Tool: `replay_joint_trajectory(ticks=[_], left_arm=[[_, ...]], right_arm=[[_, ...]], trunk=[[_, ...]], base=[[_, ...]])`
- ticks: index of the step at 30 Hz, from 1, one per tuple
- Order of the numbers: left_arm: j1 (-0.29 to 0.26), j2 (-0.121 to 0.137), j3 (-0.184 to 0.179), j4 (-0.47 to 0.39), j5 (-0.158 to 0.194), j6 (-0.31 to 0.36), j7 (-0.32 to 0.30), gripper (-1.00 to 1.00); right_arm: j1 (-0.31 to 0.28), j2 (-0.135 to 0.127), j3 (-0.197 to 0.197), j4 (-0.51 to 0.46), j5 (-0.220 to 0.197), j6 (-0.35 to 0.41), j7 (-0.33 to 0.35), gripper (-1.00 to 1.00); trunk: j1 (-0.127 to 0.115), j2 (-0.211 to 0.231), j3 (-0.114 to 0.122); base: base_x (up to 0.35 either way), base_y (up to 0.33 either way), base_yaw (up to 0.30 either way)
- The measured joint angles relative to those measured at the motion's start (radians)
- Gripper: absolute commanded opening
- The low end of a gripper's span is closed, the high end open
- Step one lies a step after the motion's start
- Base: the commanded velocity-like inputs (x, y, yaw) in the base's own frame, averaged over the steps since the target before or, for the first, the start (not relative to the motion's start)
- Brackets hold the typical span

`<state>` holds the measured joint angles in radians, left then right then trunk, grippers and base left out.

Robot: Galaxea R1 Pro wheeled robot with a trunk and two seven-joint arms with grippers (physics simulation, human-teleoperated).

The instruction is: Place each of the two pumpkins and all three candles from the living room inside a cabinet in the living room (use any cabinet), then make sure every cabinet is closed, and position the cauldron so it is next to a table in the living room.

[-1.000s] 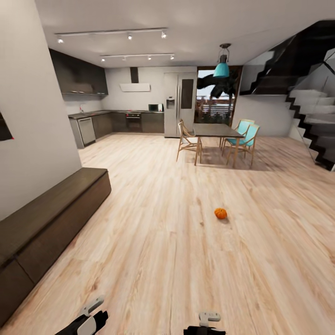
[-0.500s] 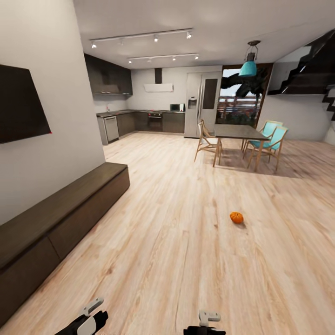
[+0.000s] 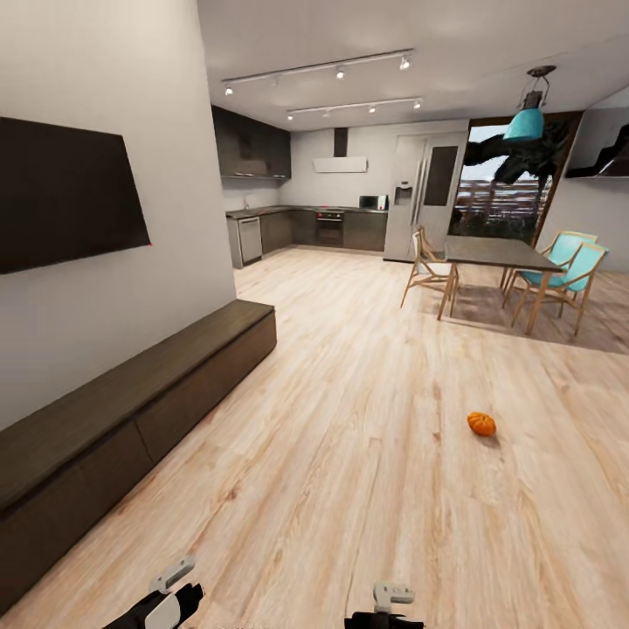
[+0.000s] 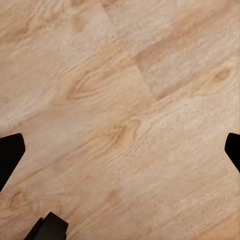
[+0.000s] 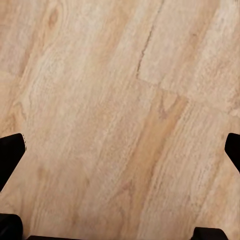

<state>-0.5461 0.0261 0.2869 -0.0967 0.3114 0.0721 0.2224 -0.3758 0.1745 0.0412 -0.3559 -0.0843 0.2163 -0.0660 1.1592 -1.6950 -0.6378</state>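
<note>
1. Compared with a second ago the whole head view has swung to the left: the staircase has mostly left the picture, the dark screen (image 3: 65, 196) on the left wall now shows almost in full, and the kitchen, dining table (image 3: 496, 254) and pumpkin (image 3: 481, 424) sit further right in the picture. This is the camera turning, not the things moving.
2. The pumpkin lies alone on the wooden floor (image 3: 349, 454), well apart from the cabinet (image 3: 131, 411) and short of the dining table.
3. The cabinet runs along the left wall under the screen, its fronts flush and closed.
4. Open floor lies between robot and pumpkin, and between robot and cabinet.
5. Two blue chairs (image 3: 568, 271) stand at the table's right side and a wooden one on its left side; a teal lamp (image 3: 528, 122) hangs above.
6. The left gripper (image 4: 120, 150) and right gripper (image 5: 120, 150) are both spread wide over bare floor, holding nothing.
7. No readable writing.
</note>
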Motion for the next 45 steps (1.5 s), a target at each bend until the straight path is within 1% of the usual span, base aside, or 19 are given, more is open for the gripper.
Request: replay_joint_trajectory(ticks=[38,45], left_arm=[[0.000,-0.005,0.000,0.006,0.000,0.001,0.001,1.00],[0.000,-0.005,0.000,0.006,0.000,0.001,0.001,1.00]], right_arm=[[0.000,0.000,0.000,0.005,0.000,0.000,0.000,1.00],[0.000,0.000,0.000,0.005,0.000,0.000,0.000,1.00]], trunk=[[0.000,0.000,0.000],[0.000,0.000,0.000]], base=[[0.000,-0.001,0.292],[0.000,-0.107,0.292]])
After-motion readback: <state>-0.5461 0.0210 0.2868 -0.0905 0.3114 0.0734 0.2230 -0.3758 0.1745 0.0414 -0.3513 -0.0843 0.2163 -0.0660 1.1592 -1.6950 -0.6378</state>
